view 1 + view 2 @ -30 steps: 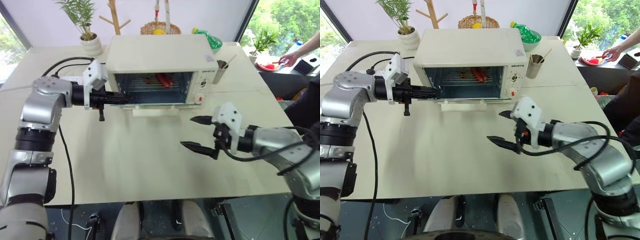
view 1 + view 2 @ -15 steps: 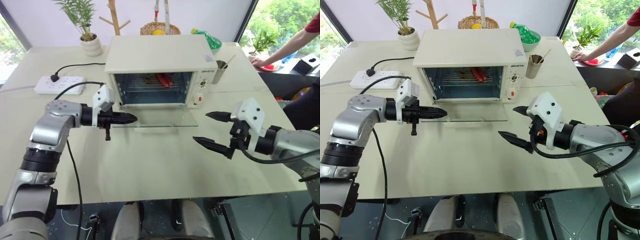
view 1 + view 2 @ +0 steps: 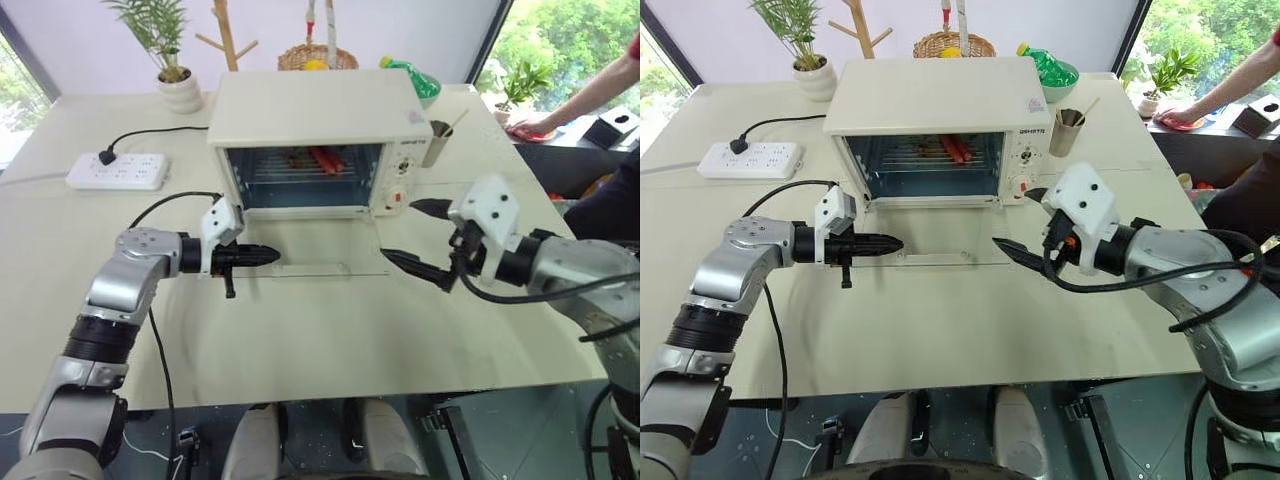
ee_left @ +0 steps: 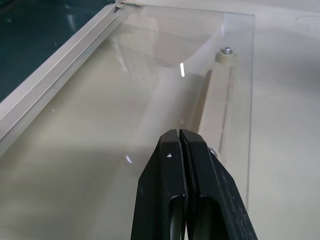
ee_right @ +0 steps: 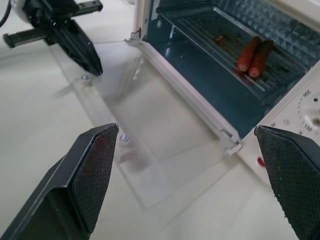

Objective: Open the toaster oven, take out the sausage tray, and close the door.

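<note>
A: Going from the left, what do you count?

B: One white power strip (image 3: 116, 170) at upper left. Then the left gripper (image 3: 268, 256), two black fingers pressed together, holding nothing, tip over the left end of the door (image 3: 310, 240). That door is one clear glass panel, lying flat.

A: And the middle?

B: One boxy cream toaster oven (image 3: 318, 135), top centre. Inside, two red-brown sausages (image 5: 255, 54) on the ribbed sausage tray (image 5: 235, 42).

A: Right side?

B: The right gripper (image 3: 418, 236), fingers wide apart, empty.
</note>
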`<state>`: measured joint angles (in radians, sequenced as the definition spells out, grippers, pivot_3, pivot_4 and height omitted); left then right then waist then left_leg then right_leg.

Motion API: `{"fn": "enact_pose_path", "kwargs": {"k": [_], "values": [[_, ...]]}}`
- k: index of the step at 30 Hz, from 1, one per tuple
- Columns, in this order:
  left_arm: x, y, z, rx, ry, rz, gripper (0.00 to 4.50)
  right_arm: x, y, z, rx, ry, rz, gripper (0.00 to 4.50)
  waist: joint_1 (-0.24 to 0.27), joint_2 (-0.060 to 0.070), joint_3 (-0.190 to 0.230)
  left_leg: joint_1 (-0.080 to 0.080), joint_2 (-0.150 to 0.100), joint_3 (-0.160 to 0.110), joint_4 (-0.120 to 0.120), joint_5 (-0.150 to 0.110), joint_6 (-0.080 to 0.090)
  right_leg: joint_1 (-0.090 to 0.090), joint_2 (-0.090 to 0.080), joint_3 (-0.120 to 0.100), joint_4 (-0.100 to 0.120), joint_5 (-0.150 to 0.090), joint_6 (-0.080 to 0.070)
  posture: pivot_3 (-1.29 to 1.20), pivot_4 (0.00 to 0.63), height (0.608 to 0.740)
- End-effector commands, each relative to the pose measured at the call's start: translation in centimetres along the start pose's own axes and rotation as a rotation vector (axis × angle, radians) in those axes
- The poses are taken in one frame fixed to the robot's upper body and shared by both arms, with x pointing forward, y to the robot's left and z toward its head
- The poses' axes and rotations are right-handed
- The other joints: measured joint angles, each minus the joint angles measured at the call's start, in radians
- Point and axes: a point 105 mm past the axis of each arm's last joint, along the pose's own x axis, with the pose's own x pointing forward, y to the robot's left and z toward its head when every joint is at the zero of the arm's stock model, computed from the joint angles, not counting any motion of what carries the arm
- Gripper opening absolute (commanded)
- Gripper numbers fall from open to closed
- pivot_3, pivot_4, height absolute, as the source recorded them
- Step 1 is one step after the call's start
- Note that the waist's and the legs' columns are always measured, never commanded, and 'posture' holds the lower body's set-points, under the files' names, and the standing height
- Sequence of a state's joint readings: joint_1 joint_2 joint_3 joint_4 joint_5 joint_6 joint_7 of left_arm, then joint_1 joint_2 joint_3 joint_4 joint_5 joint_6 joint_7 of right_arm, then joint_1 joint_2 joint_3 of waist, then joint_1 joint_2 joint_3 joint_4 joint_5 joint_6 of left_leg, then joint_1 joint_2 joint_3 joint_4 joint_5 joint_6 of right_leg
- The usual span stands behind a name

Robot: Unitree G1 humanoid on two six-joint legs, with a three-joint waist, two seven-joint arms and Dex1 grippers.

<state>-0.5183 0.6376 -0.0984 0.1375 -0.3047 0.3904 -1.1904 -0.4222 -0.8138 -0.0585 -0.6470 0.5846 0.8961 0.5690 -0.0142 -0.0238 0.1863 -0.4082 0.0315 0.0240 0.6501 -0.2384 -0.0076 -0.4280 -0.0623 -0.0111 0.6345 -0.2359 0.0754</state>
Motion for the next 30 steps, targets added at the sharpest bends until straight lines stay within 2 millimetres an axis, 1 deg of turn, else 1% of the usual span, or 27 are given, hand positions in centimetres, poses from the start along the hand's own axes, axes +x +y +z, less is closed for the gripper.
{"fn": "enact_pose_path", "kwargs": {"k": [1, 5, 7, 11, 13, 15, 18, 20, 22, 25, 30], "values": [[-0.1, 0.3, -0.1, 0.023, -0.011, 0.035, 0.04, 1.6, -0.8, 0.6, -0.006, -0.019, -0.051, 4.5, 0.002, 0.0, 0.0, 0.0, 0.0, 0.0, 0.0, 0.0, 0.0, 0.0, 0.0, 0.0, 0.0, 0.0, 0.0, 0.0, 0.15, 0.74], [0.2, 0.7, -0.4, 0.019, -0.013, 0.065, 0.04, 3.8, -1.2, 1.4, -0.065, -0.039, -0.077, 4.5, 0.004, 0.0, 0.0, 0.0, 0.0, 0.0, 0.0, 0.0, 0.0, 0.0, 0.0, 0.0, 0.0, 0.0, 0.0, 0.0, 0.15, 0.74], [-0.2, 0.7, 0.3, 0.017, -0.03, 0.069, 0.04, 4.8, -1.1, 1.8, -0.147, -0.048, -0.082, 4.5, 0.004, 0.0, 0.0, -0.001, 0.0, 0.0, 0.0, 0.0, 0.0, 0.0, 0.0, 0.0, 0.0, 0.0, 0.0, 0.0, 0.15, 0.74], [-2.1, 1.1, 2.7, -0.022, -0.099, 0.086, 0.04, 6.7, -0.1, 2.0, -0.28, -0.068, -0.06, 4.5, 0.002, 0.0, 0.0, -0.001, 0.0, 0.0, 0.0, 0.0, 0.0, 0.0, 0.0, 0.0, 0.0, 0.0, 0.0, 0.0, 0.15, 0.74], [-3.3, 1.0, 4.3, -0.056, -0.142, 0.089, 0.04, 7.6, 0.0, 2.0, -0.352, -0.075, -0.066, 4.5, 0.0, 0.0, 0.0, -0.001, 0.0, 0.0, 0.0, 0.0, 0.0, -0.001, 0.0, 0.0, 0.0, 0.0, 0.0, 0.0, 0.15, 0.74], [-4.5, 0.6, 5.7, -0.094, -0.186, 0.074, 0.04, 8.4, -0.1, 2.0, -0.444, -0.078, -0.085, 4.5, 0.0, 0.0, 0.0, -0.001, 0.0, 0.0, 0.0, 0.0, 0.0, -0.001, 0.0, 0.0, 0.0, 0.0, 0.0, 0.0, 0.15, 0.74], [-7.1, -0.6, 7.8, -0.168, -0.262, 0.041, 0.04, 10.6, -0.5, 2.1, -0.667, -0.082, -0.133, 4.5, -0.006, 0.0, 0.0, -0.001, 0.0, 0.0, 0.0, 0.0, 0.0, -0.001, 0.0, 0.0, 0.0, 0.0, 0.0, 0.0, 0.15, 0.74], [-7.8, -1.1, 8.6, -0.199, -0.286, 0.041, 0.04, 11.4, -0.8, 2.2, -0.719, -0.089, -0.144, 4.5, -0.006, 0.0, 0.0, 0.0, 0.0, 0.0, 0.0, 0.0, 0.0, -0.001, 0.0, 0.0, 0.0, 0.0, 0.0, 0.0, 0.15, 0.74], [-8.6, -1.5, 8.9, -0.24, -0.305, 0.052, 0.04, 12.8, -0.9, 2.1, -0.779, -0.091, -0.153, 4.5, -0.002, 0.0, 0.0, 0.0, 0.0, 0.0, -0.001, 0.0, 0.0, -0.001, 0.0, 0.0, 0.0, 0.0, 0.0, 0.0, 0.15, 0.74], [-9.5, -2.1, 8.7, -0.276, -0.306, 0.074, 0.04, 14.7, -0.6, 1.9, -0.865, -0.095, -0.142, 4.5, -0.005, 0.0, 0.0, 0.0, 0.0, 0.0, -0.001, 0.0, 0.0, -0.001, 0.0, 0.0, 0.0, 0.0, 0.0, 0.0, 0.15, 0.74], [-10.3, -2.8, 8.5, -0.244, -0.267, 0.114, 0.04, 17.3, 0.1, 1.3, -0.935, -0.111, -0.115, 4.5, -0.004, 0.0, 0.0, 0.0, 0.0, 0.0, -0.001, 0.0, 0.0, -0.001, 0.0, 0.001, 0.0, 0.0, 0.0, 0.0, 0.15, 0.74]]}}
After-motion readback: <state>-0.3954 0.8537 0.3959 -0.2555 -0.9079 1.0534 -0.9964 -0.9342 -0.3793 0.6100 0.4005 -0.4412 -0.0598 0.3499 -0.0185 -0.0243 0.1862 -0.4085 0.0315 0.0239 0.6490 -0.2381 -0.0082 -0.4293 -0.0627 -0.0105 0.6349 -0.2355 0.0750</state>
